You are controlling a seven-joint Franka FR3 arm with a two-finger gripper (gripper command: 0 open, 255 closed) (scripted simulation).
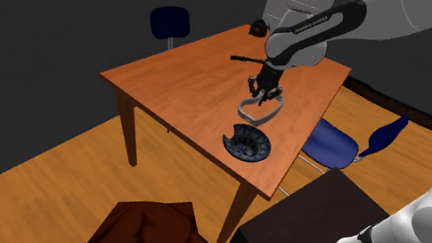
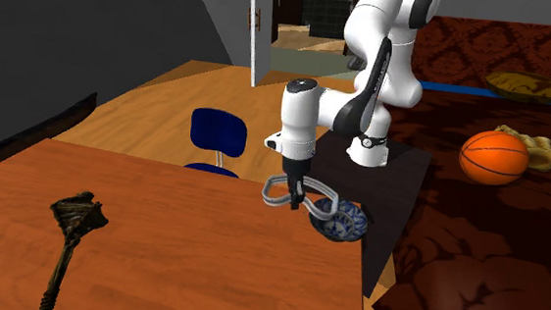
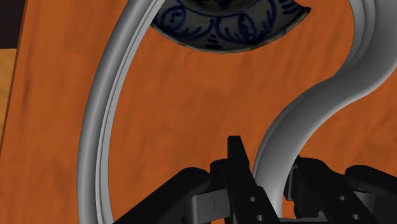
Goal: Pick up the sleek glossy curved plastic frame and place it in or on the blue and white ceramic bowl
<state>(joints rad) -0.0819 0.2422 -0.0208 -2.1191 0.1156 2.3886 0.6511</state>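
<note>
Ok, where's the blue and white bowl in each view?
Shoulder view: bowl near the table's lower-right edge, below the grey frame.
Second exterior view: bowl at the table's far right corner, behind the frame.
Wrist view: bowl ahead of the tool, past the frame.
Shared landmark: the frame.

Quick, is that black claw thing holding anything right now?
The gripper is closed, holding the grey curved frame.
</note>
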